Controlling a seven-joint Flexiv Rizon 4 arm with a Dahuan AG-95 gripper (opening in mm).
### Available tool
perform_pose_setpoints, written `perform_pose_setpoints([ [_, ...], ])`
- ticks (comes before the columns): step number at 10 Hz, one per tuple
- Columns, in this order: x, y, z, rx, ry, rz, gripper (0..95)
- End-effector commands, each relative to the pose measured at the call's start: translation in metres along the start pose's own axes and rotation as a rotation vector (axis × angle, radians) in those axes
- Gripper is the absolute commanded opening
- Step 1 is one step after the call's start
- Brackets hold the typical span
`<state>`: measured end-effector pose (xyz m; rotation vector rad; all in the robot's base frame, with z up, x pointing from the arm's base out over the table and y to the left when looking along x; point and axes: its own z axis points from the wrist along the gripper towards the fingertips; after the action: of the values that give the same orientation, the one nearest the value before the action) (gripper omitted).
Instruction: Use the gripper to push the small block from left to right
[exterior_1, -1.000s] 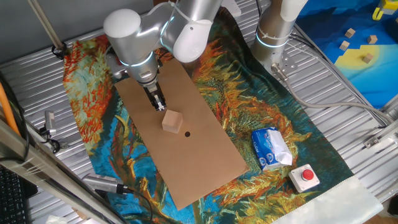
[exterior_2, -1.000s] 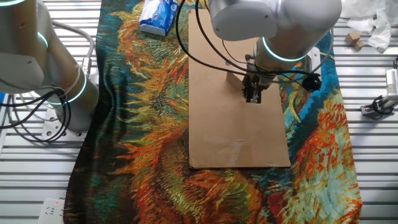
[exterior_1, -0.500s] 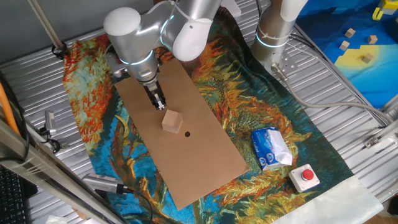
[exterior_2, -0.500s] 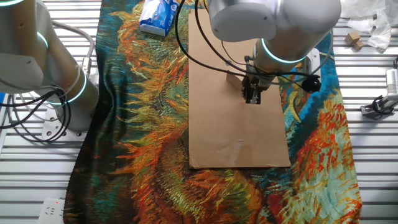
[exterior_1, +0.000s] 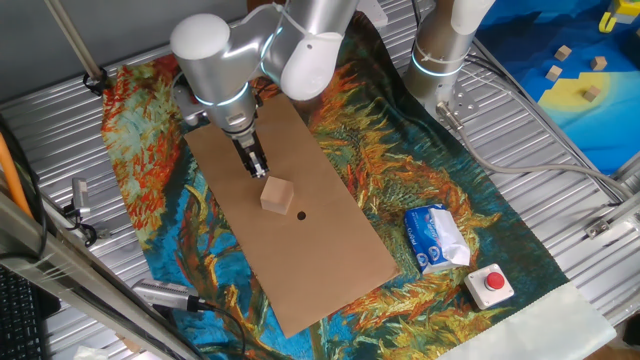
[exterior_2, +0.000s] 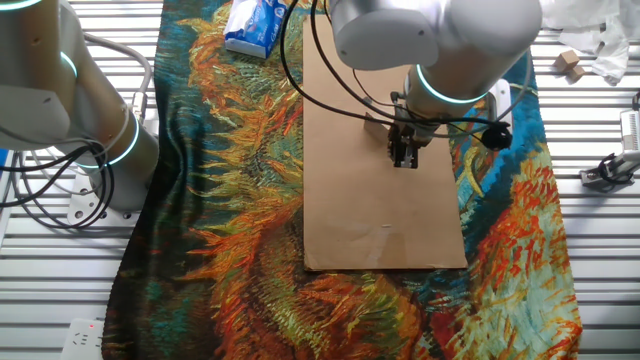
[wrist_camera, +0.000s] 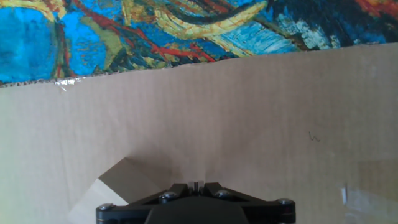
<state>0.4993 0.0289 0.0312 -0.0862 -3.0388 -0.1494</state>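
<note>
While the narrow black gripper (exterior_1: 259, 170) on the silver-white arm points down at the flat brown cardboard sheet (exterior_1: 330, 250), its fingers are pressed together with no gap visible. At its 5 o'clock in one fixed view, the small light-tan wooden block (exterior_1: 277, 194) sits on the cardboard, just beside the tip; contact cannot be told. A small dark dot (exterior_1: 301, 214) lies at the block's 4 o'clock. The white-and-blue carton (exterior_1: 435, 239) rests on the painted cloth (exterior_1: 480, 215); its print is unreadable. Nearby stands a red push-button (exterior_1: 492, 282).
</note>
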Motion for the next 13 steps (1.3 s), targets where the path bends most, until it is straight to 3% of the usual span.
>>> perform_pose_setpoints([
  [1,-0.0004,-0.0002,0.0000,0.004,-0.011,0.010,0.0],
  [6,-0.0004,-0.0002,0.0000,0.010,-0.029,0.011,0.0],
  [10,-0.0004,-0.0002,0.0000,0.013,-0.016,-0.012,0.0],
  [13,-0.0004,-0.0002,0.0000,0.040,0.011,-0.020,0.0],
])
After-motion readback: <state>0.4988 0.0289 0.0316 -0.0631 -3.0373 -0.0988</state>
